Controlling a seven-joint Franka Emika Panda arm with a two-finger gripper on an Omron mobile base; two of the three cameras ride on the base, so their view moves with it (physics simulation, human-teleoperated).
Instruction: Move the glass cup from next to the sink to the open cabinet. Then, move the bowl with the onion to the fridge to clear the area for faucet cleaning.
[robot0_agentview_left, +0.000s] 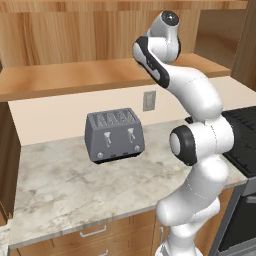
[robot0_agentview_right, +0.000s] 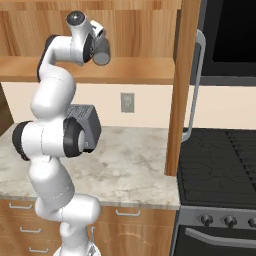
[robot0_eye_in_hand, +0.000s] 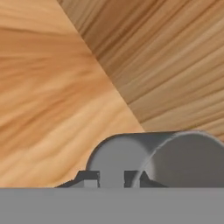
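With end effector (robot0_agentview_right: 103, 54) pinching the grey translucent glass cup (robot0_agentview_right: 102, 52) just above the wooden open-cabinet shelf (robot0_agentview_right: 140, 71), upright: lower and let go.

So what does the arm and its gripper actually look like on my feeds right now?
The arm is made of glossy white, rounded segments with dark grey to black bands and round caps at the joints, plus a grey disc on the top joint. No cables are visible. The gripper shows two small dark finger tips with lighter grey pads in the hand view.
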